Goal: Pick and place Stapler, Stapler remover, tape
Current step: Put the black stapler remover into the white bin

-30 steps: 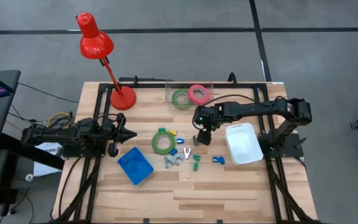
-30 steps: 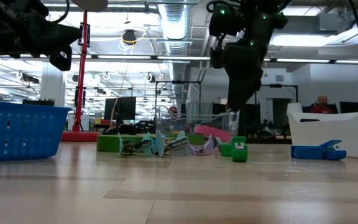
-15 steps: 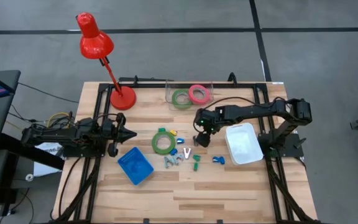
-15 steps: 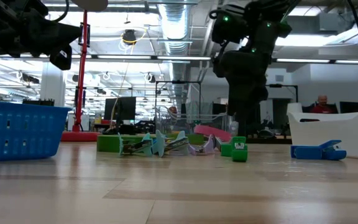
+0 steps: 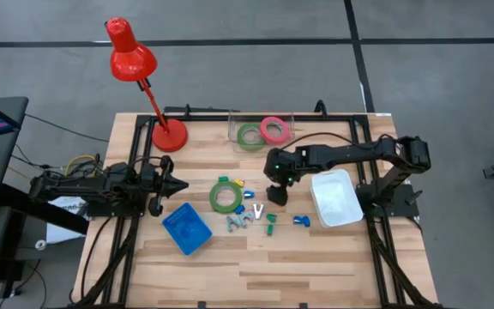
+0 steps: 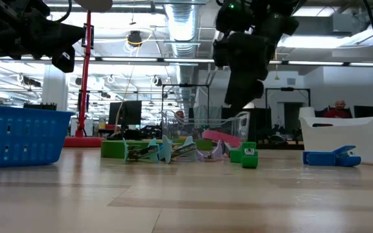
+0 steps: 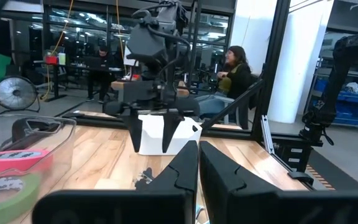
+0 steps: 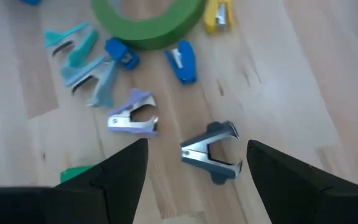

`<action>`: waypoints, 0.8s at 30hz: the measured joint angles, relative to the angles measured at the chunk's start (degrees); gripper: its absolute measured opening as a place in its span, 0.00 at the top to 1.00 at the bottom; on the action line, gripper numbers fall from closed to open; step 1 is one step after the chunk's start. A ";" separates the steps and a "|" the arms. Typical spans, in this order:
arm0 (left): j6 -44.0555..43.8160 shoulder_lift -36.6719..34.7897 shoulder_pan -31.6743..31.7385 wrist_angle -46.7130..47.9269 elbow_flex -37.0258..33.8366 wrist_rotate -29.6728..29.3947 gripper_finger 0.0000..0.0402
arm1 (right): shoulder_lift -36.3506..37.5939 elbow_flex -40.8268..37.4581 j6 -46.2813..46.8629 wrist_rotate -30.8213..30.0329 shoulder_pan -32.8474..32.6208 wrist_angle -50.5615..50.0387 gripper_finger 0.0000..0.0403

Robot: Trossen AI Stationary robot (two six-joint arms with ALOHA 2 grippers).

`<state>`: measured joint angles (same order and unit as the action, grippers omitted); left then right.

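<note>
Two-arm rig at a wooden table (image 5: 316, 266). R gripper (image 5: 276, 194) hangs above the table centre w/ fingers (image 8: 120, 168) spread wide and nothing between them; directly below, per R wrist view, lies a grey staple remover (image 8: 212, 152), w/ a lilac staple remover (image 8: 135, 116) just beside it. L gripper (image 5: 178, 184) waits at the table's left side, raised, fingers (image 7: 180, 168) pressed together, holding nothing. Tape: one green ring (image 5: 224, 196) flat on the table left of the R gripper; a second green ring (image 5: 250, 136) and the pink-red ring (image 5: 274, 130) sit side by side in a clear box (image 5: 233, 129) at the far edge. Small pieces cluster around the loose ring: yellow mini stapler (image 8: 220, 14) at its rim, blue mini stapler (image 8: 182, 62) nearby, teal removers (image 8: 82, 53) on the ring's near side, a green piece (image 5: 270, 222) and a blue piece (image 5: 300, 221) toward the near edge. Blue basket (image 5: 186, 228) stands near-left of the cluster; white bin (image 5: 336, 198) just right of the R gripper. Red desk lamp (image 5: 141, 73) at far-left corner. People seated in the room behind (image 7: 234, 65).
</note>
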<state>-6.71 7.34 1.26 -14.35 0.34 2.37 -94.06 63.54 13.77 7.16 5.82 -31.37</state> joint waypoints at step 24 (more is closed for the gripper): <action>0.00 0.00 0.00 -0.33 0.00 0.00 0.98 | 0.48 -0.03 -15.65 0.35 0.36 -9.99 0.34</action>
<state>-6.71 7.35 1.26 -14.68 0.34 2.37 -93.58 63.50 -1.88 7.51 6.18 -41.36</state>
